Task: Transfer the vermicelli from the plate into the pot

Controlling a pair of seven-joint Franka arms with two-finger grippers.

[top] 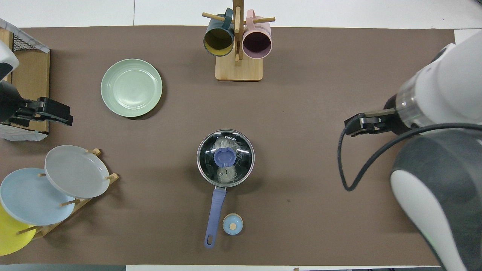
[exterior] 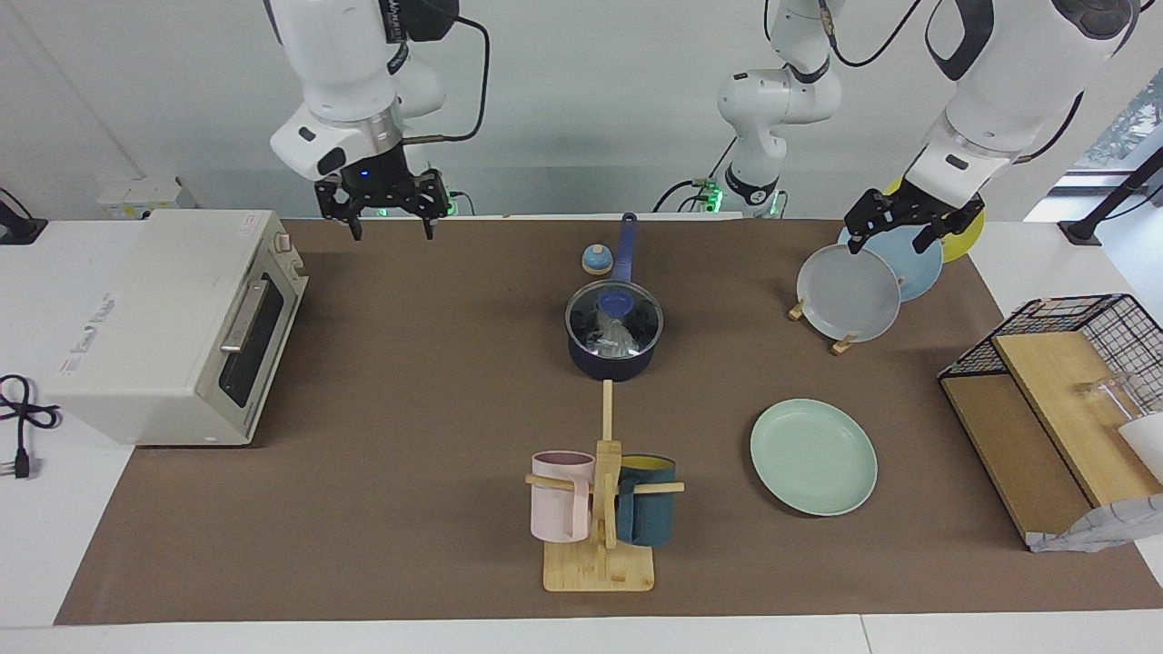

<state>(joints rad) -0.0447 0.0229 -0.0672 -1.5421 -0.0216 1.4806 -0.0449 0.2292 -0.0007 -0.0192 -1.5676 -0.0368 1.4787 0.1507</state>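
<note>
The pot (exterior: 611,365) stands mid-table with a glass lid (exterior: 636,313) on it, its blue handle (top: 214,210) pointing toward the robots. The vermicelli (exterior: 616,338) lies inside, seen through the lid, also in the overhead view (top: 226,174). The mint-green plate (exterior: 813,456) is bare, farther from the robots, toward the left arm's end; it also shows in the overhead view (top: 131,87). My right gripper (exterior: 389,225) is open and empty, raised beside the toaster oven. My left gripper (exterior: 892,232) is open and empty, held still over the upright plates.
A toaster oven (exterior: 173,318) stands at the right arm's end. A mug tree (exterior: 601,509) with a pink and a teal mug stands farther out than the pot. A rack of upright plates (exterior: 849,295), a wire basket (exterior: 1081,313) and a small blue round knob (exterior: 596,260) also stand here.
</note>
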